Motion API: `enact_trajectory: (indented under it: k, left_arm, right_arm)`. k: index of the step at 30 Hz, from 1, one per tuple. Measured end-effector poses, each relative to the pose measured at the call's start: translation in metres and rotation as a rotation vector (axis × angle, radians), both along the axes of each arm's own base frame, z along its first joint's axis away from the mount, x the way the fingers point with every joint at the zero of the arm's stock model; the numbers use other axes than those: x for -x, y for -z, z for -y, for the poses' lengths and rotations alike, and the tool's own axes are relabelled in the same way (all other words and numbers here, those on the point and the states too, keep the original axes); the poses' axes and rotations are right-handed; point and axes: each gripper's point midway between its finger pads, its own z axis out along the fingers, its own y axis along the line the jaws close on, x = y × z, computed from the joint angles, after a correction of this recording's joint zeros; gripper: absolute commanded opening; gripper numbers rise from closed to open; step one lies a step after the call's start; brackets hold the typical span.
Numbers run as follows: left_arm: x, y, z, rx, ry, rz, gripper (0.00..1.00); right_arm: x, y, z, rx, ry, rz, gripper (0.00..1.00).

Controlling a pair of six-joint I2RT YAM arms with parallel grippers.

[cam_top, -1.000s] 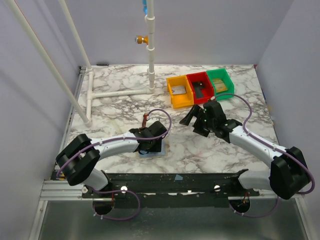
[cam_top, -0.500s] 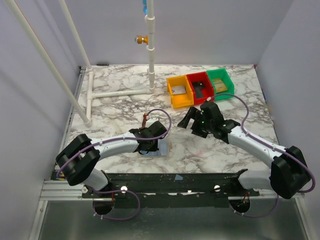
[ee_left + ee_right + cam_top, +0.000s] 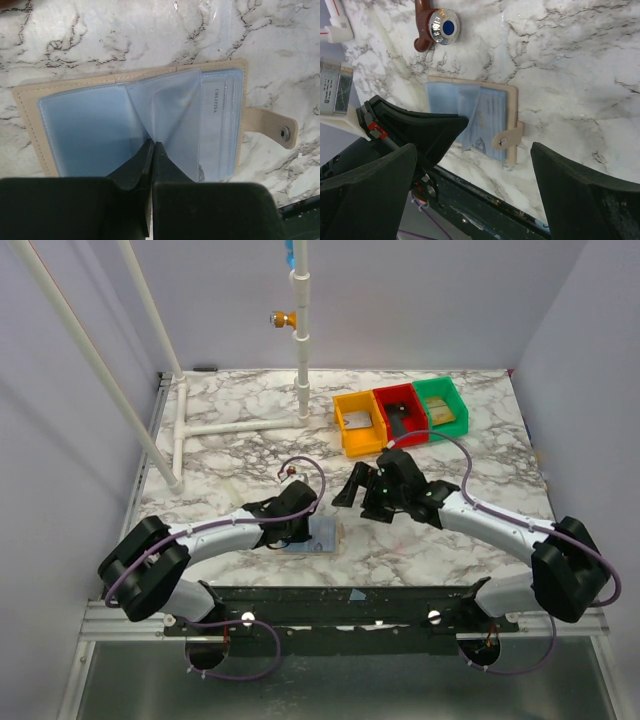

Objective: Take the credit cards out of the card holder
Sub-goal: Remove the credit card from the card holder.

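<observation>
Only the top view takes in the whole table (image 3: 230,455) and the three bins at its upper right. The yellow bin (image 3: 365,448) holds a pale flat piece, the red bin (image 3: 392,392) a dark one and the green bin (image 3: 437,385) a tan one. All three pieces are too small to identify. In that view the card holder (image 3: 322,537) is just a pale blue patch at lower centre, near the table's front edge and half hidden by the left arm's wrist.

The left wrist view shows it plainly: a beige cover lying open and flat on the marble, lined with clear blue plastic sleeves. A strap (image 3: 272,126) with a snap sticks out at the right. One card (image 3: 216,102) with small print sits in the right-hand sleeve. The left-hand sleeve looks bare. The left fingers (image 3: 132,170) come up from the bottom edge, pressed together. Their tips are at the foot of a sleeve leaf that stands up from the middle fold, and it seems pinched between them.

The right wrist view looks down on the open holder from above. The right fingers (image 3: 580,190) are spread wide at the lower corners of the frame, well clear of the holder. A brown knob (image 3: 441,27) with a blue centre shows at the top, seen clearly in no other view.
</observation>
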Motion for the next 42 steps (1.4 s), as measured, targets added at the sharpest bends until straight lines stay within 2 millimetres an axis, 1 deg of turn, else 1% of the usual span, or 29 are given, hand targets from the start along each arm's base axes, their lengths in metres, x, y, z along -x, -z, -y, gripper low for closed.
enact_trajectory:
  k: [7, 12, 15, 19, 25, 28, 33, 35, 38, 42]
  left_arm:
    - [-0.002, 0.000, 0.003, 0.130, -0.010, -0.013, 0.00]
    - [-0.003, 0.000, 0.006, 0.217, -0.011, -0.019, 0.00]
    - [-0.002, -0.001, 0.006, 0.240, -0.008, -0.023, 0.00]
    - [-0.003, -0.001, 0.006, 0.261, -0.006, -0.023, 0.00]
    - [-0.002, -0.001, 0.008, 0.279, -0.001, -0.026, 0.00]
    - [-0.002, -0.001, 0.008, 0.284, 0.000, -0.025, 0.00]
    - [-0.002, -0.001, 0.008, 0.288, 0.000, -0.022, 0.00]
    - [-0.002, -0.001, 0.008, 0.292, -0.002, -0.023, 0.00]
    - [-0.002, -0.001, 0.008, 0.294, -0.002, -0.023, 0.00]
    - [-0.001, -0.001, 0.008, 0.296, -0.002, -0.022, 0.00]
  right_arm:
    - [0.003, 0.006, -0.029, -0.116, -0.013, -0.071, 1.00]
    - [0.001, 0.015, -0.045, -0.177, -0.013, -0.119, 1.00]
    - [0.001, 0.021, -0.053, -0.197, -0.020, -0.139, 1.00]
    - [0.004, 0.025, -0.060, -0.212, -0.027, -0.160, 1.00]
    - [0.004, 0.023, -0.062, -0.219, -0.028, -0.156, 1.00]
    - [0.005, 0.015, -0.061, -0.210, -0.028, -0.137, 1.00]
    - [0.001, -0.020, -0.068, -0.253, -0.037, -0.064, 1.00]
    - [0.003, -0.024, -0.072, -0.260, -0.048, -0.054, 1.00]
    - [0.008, -0.014, -0.075, -0.250, -0.052, -0.077, 1.00]
    - [0.012, 0.012, -0.075, -0.219, -0.041, -0.128, 1.00]
